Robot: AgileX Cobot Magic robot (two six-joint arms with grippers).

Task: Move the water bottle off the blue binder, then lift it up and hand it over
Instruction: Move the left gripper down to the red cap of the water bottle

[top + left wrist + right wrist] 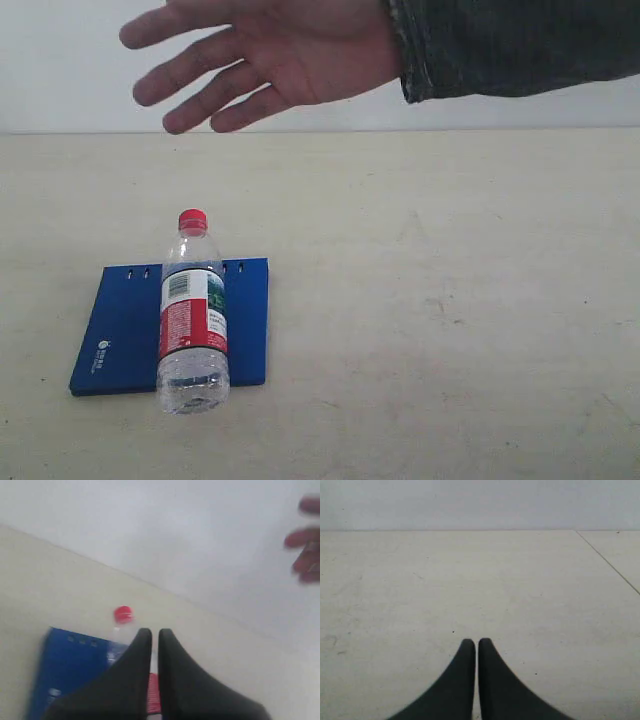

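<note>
Dark-blue and flat, the blue binder (125, 330) lies on the pale counter (450, 300), and we use it as our landmark. Small slots (145, 271) run along its far edge, and a small white logo (100, 357) sits at the opposite corner on the side away from the bottle. The water bottle (192, 315) is on the binder, toward the side away from the logo. Its red cap (192, 219) shows beyond the slotted edge and its clear base reaches past the opposite edge. It lies on its side. A red, white and green label wraps its middle. The plastic above and below the label is transparent, and we cannot tell how much liquid is inside. A person's open hand (290, 50), in a dark sleeve (520, 45), hangs in the air well above and beyond the binder's slotted edge, with the fingers spread against the white wall (60, 70). In the left wrist view the left jaws are drawn together with only a thin slit between them and hold nothing. They sit short of the binder, and a strip of the bottle's label shows through the slit. The right jaws are likewise closed together and empty, over pale counter, with the binder outside that view. Neither arm shows in the exterior view.
</note>
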